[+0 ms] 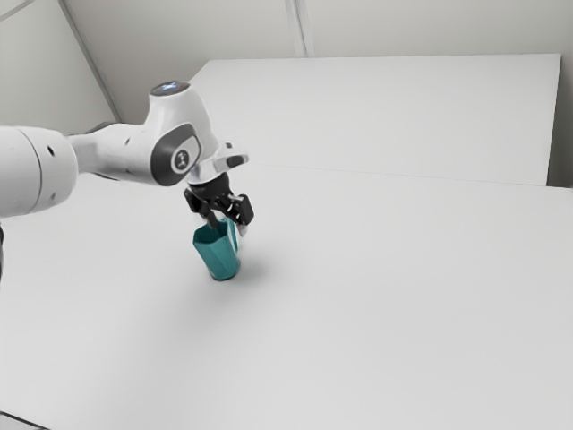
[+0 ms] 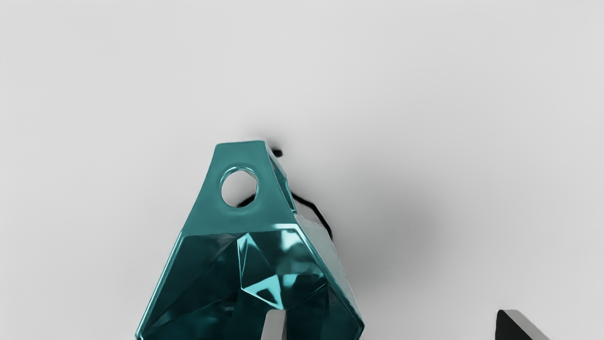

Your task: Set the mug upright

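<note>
The teal faceted mug (image 1: 218,253) has its base down near the tabletop and its mouth up, leaning somewhat in the exterior view; whether it rests flat I cannot tell. Over its rim is my gripper (image 1: 229,227), pointing down. In the wrist view the mug (image 2: 240,219) shows its open mouth and its handle with a round hole. My gripper (image 2: 392,314) is open there, one finger (image 2: 274,326) over or within the mouth, the other (image 2: 519,323) well outside the wall. The near part of the mug is cut off in that view.
A wide white table (image 1: 376,305) surrounds the mug, with a soft shadow beside it. Behind stands a large pale panel (image 1: 385,116). The arm reaches in from the exterior view's left, above the table.
</note>
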`<action>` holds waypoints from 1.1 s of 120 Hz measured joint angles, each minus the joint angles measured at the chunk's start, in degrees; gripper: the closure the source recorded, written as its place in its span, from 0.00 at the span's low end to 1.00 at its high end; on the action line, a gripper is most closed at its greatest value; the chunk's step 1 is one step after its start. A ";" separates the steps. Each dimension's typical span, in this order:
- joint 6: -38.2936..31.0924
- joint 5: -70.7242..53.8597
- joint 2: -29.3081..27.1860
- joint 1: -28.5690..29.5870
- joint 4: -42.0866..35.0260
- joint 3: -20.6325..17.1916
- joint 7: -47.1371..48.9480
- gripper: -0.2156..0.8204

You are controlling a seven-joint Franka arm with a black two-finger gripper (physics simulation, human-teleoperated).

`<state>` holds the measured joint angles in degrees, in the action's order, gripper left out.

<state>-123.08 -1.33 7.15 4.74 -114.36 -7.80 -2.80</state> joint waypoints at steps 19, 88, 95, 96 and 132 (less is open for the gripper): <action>6.94 0.24 -0.56 0.11 8.22 -0.03 0.09 0.27; 25.46 0.04 0.69 1.13 28.71 0.80 -1.73 0.21; 26.39 0.00 0.55 1.10 28.85 0.78 -1.95 0.21; 26.51 0.00 0.54 1.09 28.87 0.78 -1.98 0.21; 28.73 0.38 0.35 1.10 28.95 1.18 -2.86 0.21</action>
<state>-94.35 -0.95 7.51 5.85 -85.41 -6.62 -5.66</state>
